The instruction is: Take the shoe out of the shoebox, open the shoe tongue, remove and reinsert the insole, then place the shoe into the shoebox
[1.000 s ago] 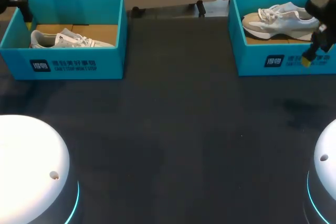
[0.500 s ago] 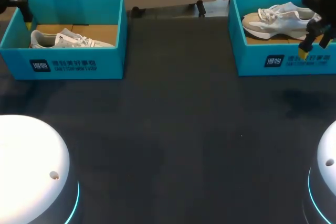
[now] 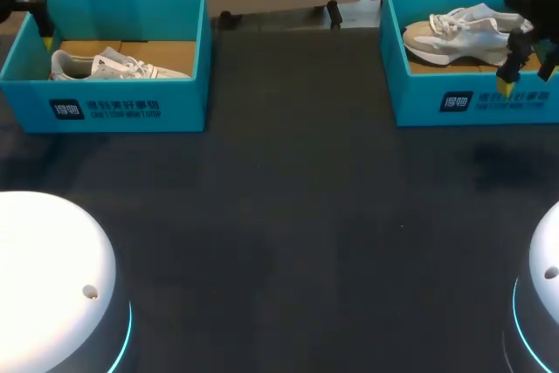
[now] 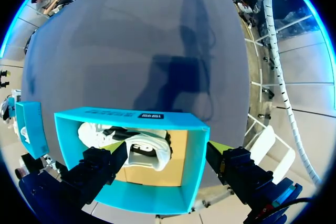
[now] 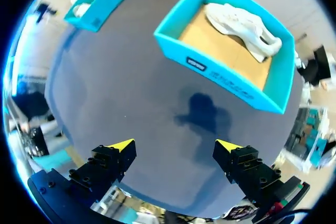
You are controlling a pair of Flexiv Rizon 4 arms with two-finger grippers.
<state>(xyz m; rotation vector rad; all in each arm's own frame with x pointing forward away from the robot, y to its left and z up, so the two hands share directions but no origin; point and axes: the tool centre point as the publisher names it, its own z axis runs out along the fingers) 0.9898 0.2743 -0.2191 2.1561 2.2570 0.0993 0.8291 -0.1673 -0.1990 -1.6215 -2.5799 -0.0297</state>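
— Teal boxes at both far corners of the dark table (image 3: 279, 216): what is in them?

— One pale laced shoe each, on a brown cardboard floor. The left shoe (image 3: 109, 65) lies along the front wall of the left box (image 3: 131, 107). The right shoe (image 3: 463, 34) stands on its sole in the right box (image 3: 437, 98), closer to the rear wall.

— Where is your left arm?

— It comes in at the far left corner. My left gripper (image 4: 167, 147) hangs above the left box, jaws released and spread wide. In its wrist view one finger shows against the box's inside and the other beyond a side wall. The shoe lies ahead between them, and neither finger touches it.

— And the right?

— My right gripper (image 5: 175, 145) hovers off the table with its jaws released, holding nothing. From the head camera it shows against the front wall of the right box, at that wall's right end. Its own camera looks down past the two yellow tips onto bare table, where the arm's shadow falls. The right box lies ahead of the fingers, apart from them. The shoe rests along the wall farthest from the gripper. The left box shows well beyond, at the table's other corner.
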